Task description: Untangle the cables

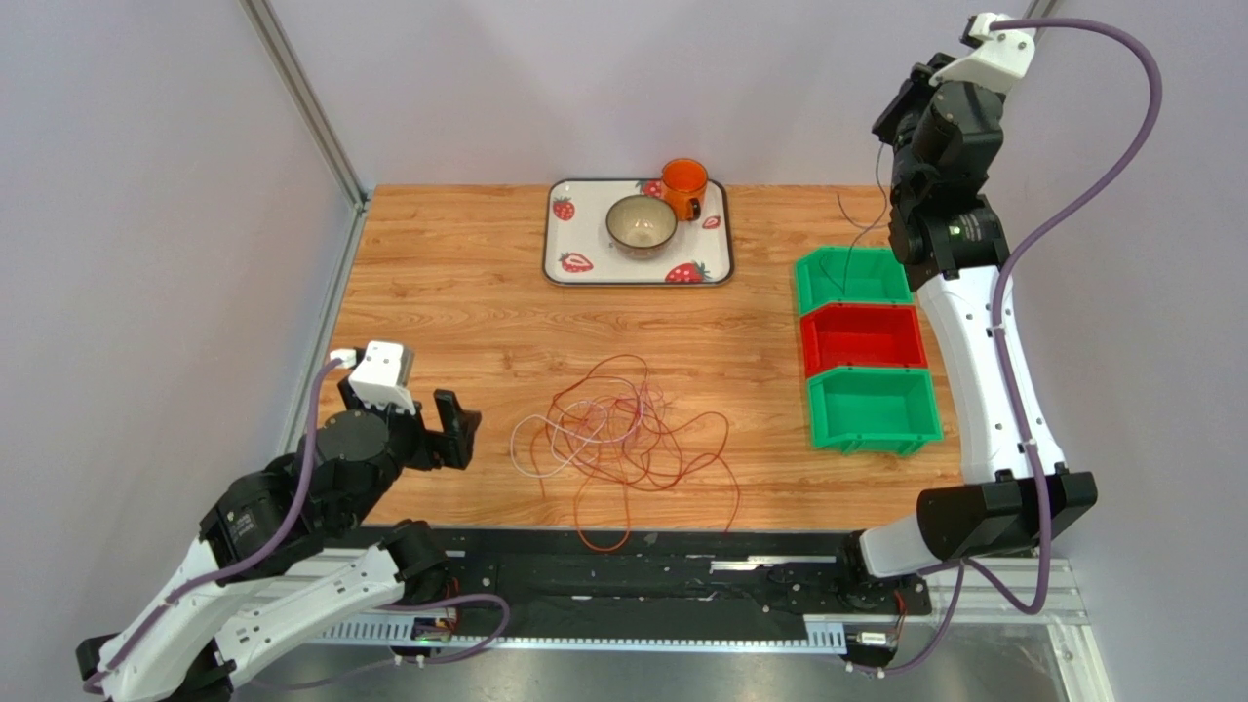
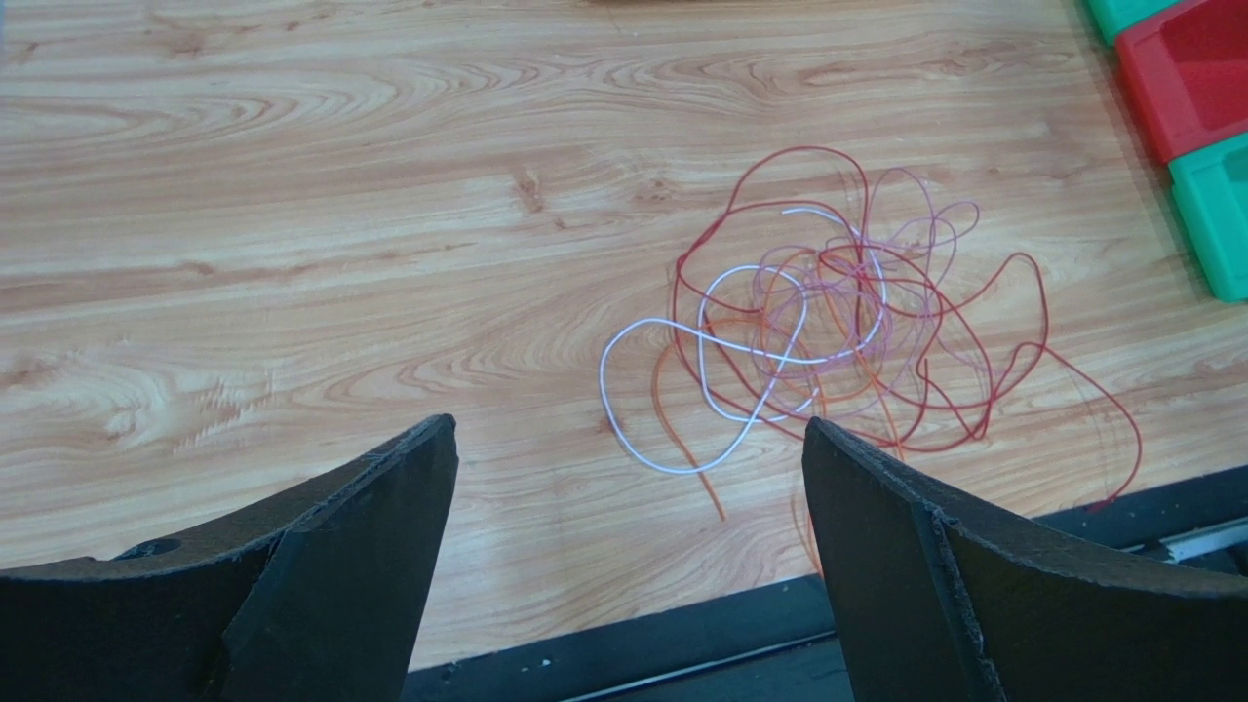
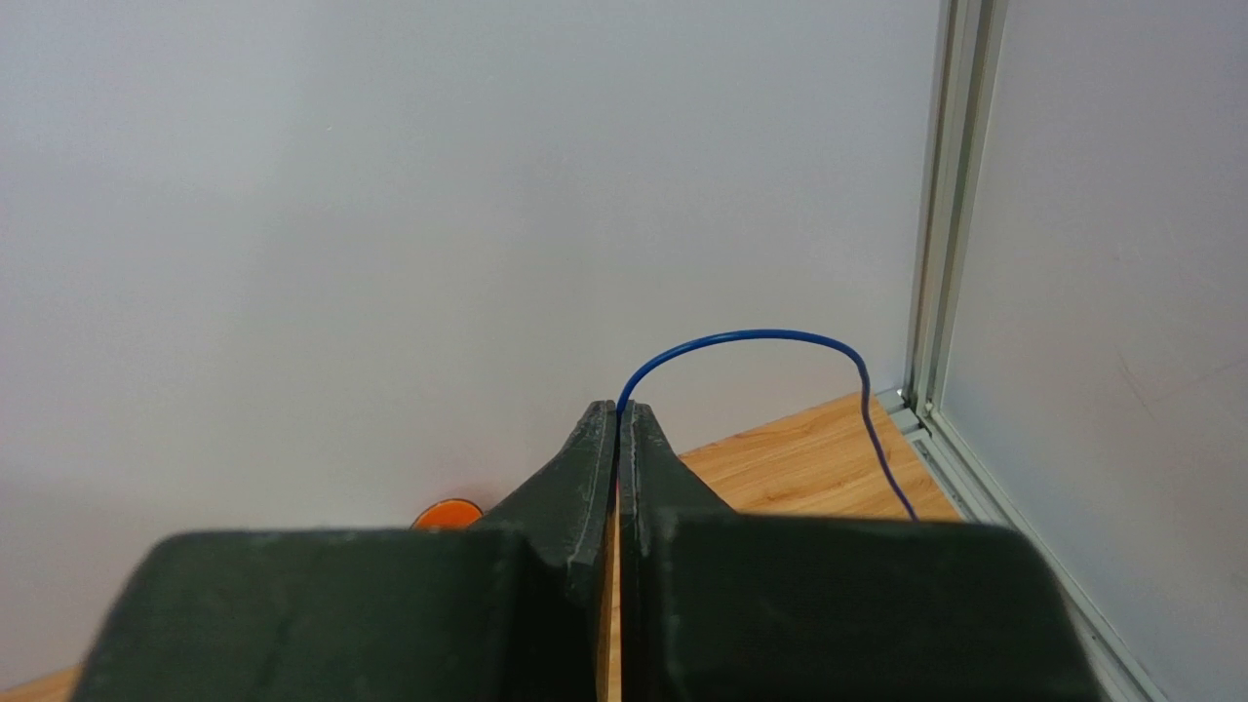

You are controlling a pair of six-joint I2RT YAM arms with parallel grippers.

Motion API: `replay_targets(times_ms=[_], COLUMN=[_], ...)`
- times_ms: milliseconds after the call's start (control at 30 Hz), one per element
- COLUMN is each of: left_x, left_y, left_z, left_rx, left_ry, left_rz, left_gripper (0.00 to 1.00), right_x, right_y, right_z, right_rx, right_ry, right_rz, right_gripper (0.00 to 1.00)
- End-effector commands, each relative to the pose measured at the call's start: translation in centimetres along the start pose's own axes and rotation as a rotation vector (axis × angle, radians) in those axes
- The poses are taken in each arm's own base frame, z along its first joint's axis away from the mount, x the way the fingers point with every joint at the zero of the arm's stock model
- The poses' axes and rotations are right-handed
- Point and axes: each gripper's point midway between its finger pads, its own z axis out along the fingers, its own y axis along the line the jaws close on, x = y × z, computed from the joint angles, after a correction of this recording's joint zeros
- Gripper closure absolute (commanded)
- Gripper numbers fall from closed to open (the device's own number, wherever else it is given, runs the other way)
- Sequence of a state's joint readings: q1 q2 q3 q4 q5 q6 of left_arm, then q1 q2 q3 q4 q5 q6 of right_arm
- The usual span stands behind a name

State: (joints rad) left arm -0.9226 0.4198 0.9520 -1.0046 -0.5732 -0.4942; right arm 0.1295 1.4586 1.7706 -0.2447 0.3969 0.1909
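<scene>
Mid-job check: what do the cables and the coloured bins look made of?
The cables and the blue cable pinched in the right gripper: thin wire in smooth plastic-looking insulation; springy loops hint at a metal core, none visible. The bins: probably moulded plastic, judging by uniform colour and crisp rims.

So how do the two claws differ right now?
The left gripper stands wide open and empty; the right gripper is shut, pinching a thin blue cable. The left gripper sits low near the tangle of cables on the table; the right gripper hangs high at the far right corner. Both have the same dark two-finger build.
</scene>
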Motion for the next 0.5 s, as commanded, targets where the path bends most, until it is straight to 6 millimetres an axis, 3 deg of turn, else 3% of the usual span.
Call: replay_targets(times_ms=[0,467], left_x=[-0.3,-0.4], left_y=[-0.3,-0.1], left_z=[0.2,0.1], left_rx=[0.009,0.006], left_ry=[-0.014,-0.022], left_rz=[0.008,0.001], left_gripper=[0.04,0.04], right_x=[-1.2,5.5], right_y=[-0.1,-1.8], right_z=[-0.1,3.6], right_rx=[-0.012,-0.016], right_ry=[-0.049,0.046], right_rz=[0.032,0.032], right_gripper=[1.0,1.0])
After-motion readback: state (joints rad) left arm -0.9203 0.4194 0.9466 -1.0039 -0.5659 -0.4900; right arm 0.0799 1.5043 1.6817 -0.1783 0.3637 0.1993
